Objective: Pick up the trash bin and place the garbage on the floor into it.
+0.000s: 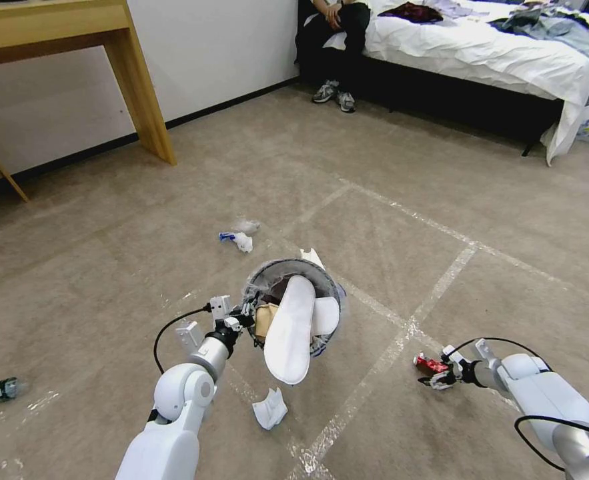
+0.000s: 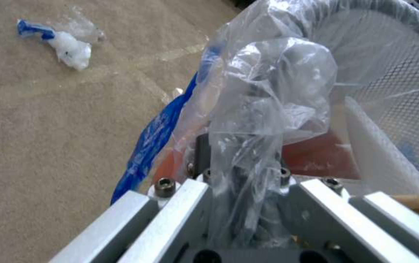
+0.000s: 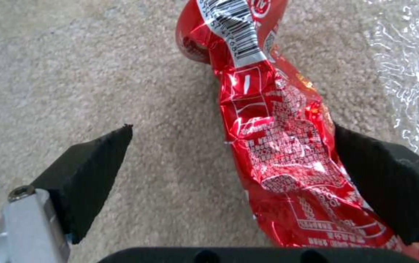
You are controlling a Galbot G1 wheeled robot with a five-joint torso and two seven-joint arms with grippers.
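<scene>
My left gripper (image 1: 244, 317) is shut on the near rim of the trash bin (image 1: 277, 265), a grey mesh bin with a clear liner. A white slipper (image 1: 291, 330) sticks out over the bin's edge beside a brown paper bag (image 1: 265, 320). In the left wrist view the left gripper (image 2: 248, 160) pinches the liner-wrapped rim, with the bin's mesh wall (image 2: 389, 73) behind it. My right gripper (image 1: 434, 375) is low on the floor (image 1: 141, 267), open around a crushed red can (image 1: 429, 364). In the right wrist view the crushed red can (image 3: 277, 146) lies between the fingers of the right gripper (image 3: 231, 131), against one pad (image 3: 384, 171).
Loose garbage lies around: a tissue with a blue wrapper (image 1: 239, 237) (image 2: 68, 49), a white tissue (image 1: 269, 408) near my left arm, a small bottle (image 1: 1, 389) far left. A wooden desk leg (image 1: 141, 87) stands back left, and a bed (image 1: 481, 47) back right.
</scene>
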